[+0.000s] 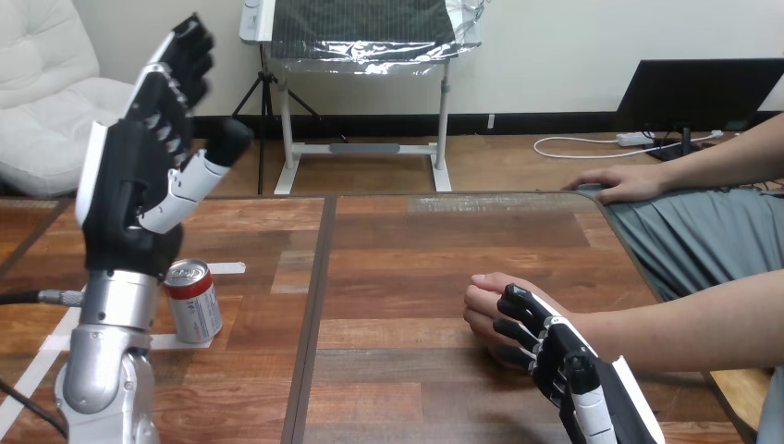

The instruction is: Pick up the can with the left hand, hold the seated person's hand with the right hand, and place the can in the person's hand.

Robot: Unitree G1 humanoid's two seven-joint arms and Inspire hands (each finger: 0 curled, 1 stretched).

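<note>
While hovering my open left hand (pixel 129 199) above the red-and-silver metal can (pixel 192 301), I am planning a centred, upright grasp.

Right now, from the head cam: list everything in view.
can: one, red and silver, upright, table's left, beside the left forearm
tape: a few strips, white, on the table near the can
table: one, brown wood
person's near hand: one, on the table, right of centre
person's far hand: one, at the table's far right edge
left hand: black and white, open, raised above the can
right hand: black and white, over the person's near hand, touching
</note>
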